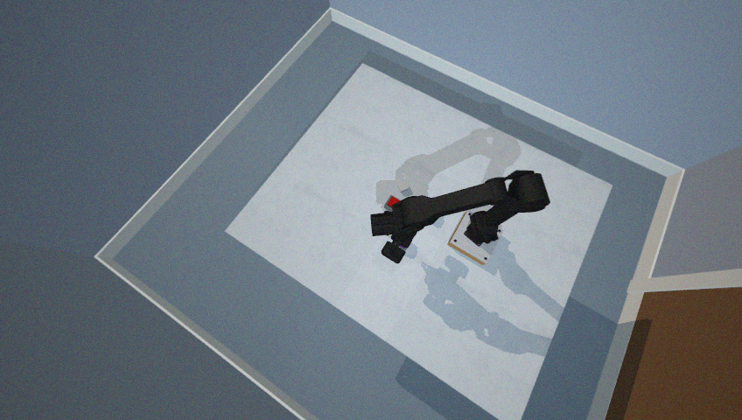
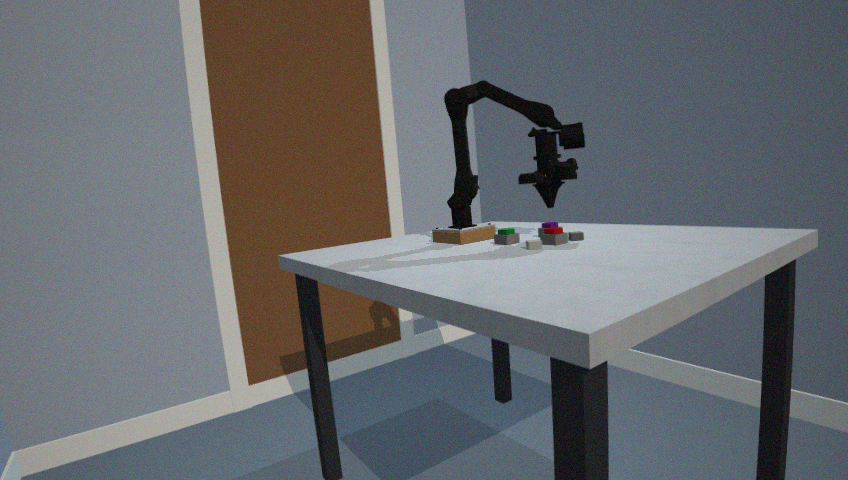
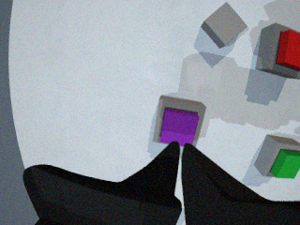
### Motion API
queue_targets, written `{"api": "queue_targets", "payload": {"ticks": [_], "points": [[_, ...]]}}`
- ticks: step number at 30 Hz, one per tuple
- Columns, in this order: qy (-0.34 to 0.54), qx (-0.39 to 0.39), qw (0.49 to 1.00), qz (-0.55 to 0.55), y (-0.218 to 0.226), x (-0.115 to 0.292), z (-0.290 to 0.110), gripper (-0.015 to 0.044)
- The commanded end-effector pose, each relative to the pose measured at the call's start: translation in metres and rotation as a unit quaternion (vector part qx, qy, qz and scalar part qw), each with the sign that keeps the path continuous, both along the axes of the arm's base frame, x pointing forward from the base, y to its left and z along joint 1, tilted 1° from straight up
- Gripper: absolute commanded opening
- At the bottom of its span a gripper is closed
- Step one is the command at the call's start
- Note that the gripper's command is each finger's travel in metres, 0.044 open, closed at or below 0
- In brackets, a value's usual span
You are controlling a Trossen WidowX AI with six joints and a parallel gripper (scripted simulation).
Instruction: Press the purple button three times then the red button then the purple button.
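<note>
The purple button point(image 3: 180, 123) point(image 2: 549, 224) sits raised on its grey base, at the centre of the wrist view; in the top view the arm hides most of it. The red button point(image 3: 290, 49) point(image 2: 553, 230) point(image 1: 392, 201) stands raised on a grey base, at the upper right of the wrist view. My gripper point(image 3: 182, 144) point(image 2: 550, 206) is shut and empty, its tips pointing down. In the wrist view the tips overlap the near edge of the purple button; in the exterior view they hang above the buttons, with a gap below them.
A green button point(image 3: 286, 163) point(image 2: 506, 230) on a grey base is at the right of the wrist view. A grey block point(image 3: 225, 23) point(image 2: 575, 236) lies beyond the purple button. A paler block point(image 2: 533, 244) point(image 1: 404, 189) lies near the red button. The robot's base point(image 2: 464, 236) stands behind.
</note>
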State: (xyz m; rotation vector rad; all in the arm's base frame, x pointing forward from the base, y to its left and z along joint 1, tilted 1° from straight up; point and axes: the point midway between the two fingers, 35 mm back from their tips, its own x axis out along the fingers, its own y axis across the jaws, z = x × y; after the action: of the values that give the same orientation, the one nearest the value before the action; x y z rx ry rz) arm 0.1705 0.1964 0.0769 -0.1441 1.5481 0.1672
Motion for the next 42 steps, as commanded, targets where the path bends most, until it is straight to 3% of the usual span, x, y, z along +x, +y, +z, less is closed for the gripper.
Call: {"api": "queue_targets", "payload": {"ticks": [1, 23, 42], "points": [[0.004, -0.005, 1.0, -0.003, -0.003, -0.003, -0.017, 0.002], [0.004, -0.005, 1.0, -0.003, -0.003, -0.003, -0.049, 0.002], [0.004, -0.005, 1.0, -0.003, -0.003, -0.003, -0.05, 0.002]]}}
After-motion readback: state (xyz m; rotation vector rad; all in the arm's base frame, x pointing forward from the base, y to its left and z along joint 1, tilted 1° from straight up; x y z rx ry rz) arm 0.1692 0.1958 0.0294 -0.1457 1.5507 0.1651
